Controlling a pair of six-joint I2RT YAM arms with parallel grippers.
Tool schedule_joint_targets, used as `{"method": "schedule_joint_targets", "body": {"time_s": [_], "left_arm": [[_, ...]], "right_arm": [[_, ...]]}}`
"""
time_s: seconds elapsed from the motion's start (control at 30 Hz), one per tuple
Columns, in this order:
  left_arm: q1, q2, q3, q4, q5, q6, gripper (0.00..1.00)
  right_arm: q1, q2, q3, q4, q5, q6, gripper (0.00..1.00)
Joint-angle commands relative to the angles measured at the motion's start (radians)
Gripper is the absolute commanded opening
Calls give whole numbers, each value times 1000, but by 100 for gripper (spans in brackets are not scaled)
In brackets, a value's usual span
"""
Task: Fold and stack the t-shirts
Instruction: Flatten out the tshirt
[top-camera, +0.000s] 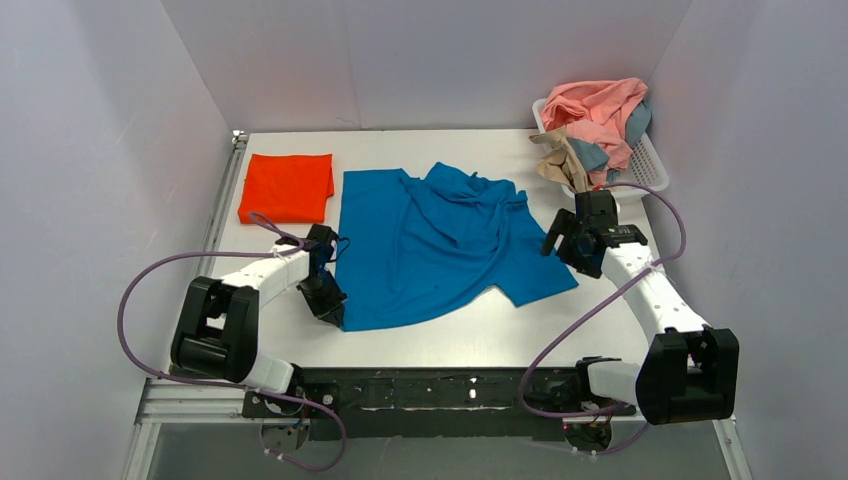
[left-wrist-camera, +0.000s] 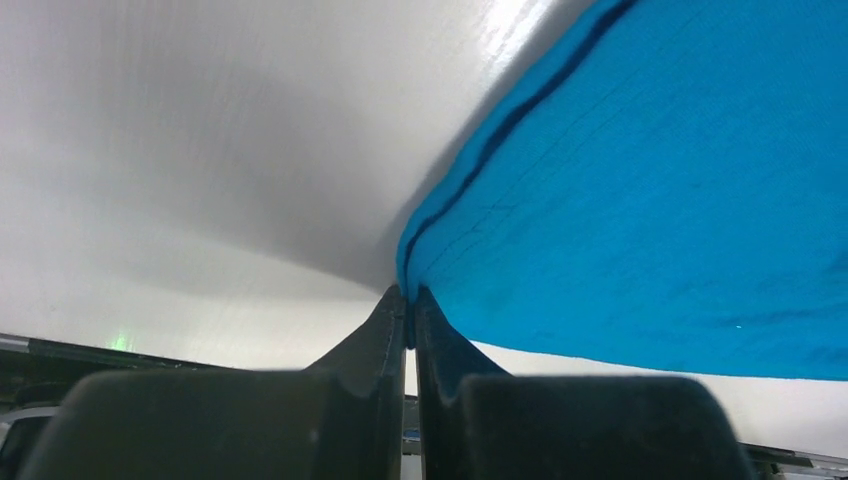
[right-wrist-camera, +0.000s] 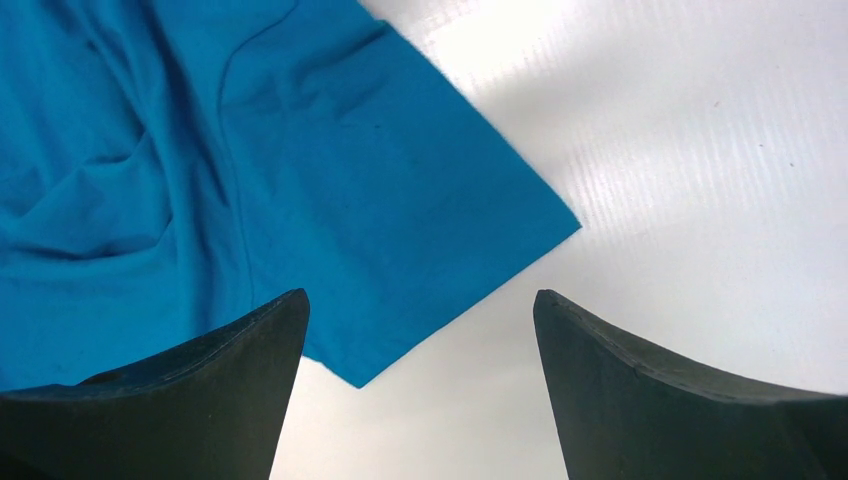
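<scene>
One corner pinched
Left gripper (left-wrist-camera: 408, 295) nips blue t-shirt (top-camera: 430, 250) at 7 o'clock; right gripper (right-wrist-camera: 420, 295) spread above 4 o'clock corner.

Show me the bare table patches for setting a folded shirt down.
Bare: the near strip of table between the blue t-shirt and the near edge; the far strip behind it. Crowded: far left holds the folded orange t-shirt; far right, the basket.

Left gripper (left-wrist-camera: 408, 300) clamps blue t-shirt (left-wrist-camera: 650, 200) edge; white table (left-wrist-camera: 200, 150) beneath.
</scene>
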Motion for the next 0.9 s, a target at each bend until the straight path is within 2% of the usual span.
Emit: {"method": "schedule_joint_targets", "body": {"time_s": [0.0, 0.27, 0.67, 0.77, 0.87], "left_arm": [[-6, -45, 8, -73, -13, 16, 0], [-5, -121, 6, -105, -27, 15, 0], [-5, -127, 0, -96, -28, 5, 0], [-5, -131, 1, -101, -39, 5, 0], [-5, -139, 2, -105, -50, 8, 0]], "right_arm": [[-51, 65, 16, -34, -3, 1, 91], [-126, 249, 48, -21, -109, 15, 84], [-126, 434, 101, -25, -41, 7, 77], [-125, 459, 102, -24, -53, 7, 72], [-124, 469, 87, -4, -93, 6, 59]]}}
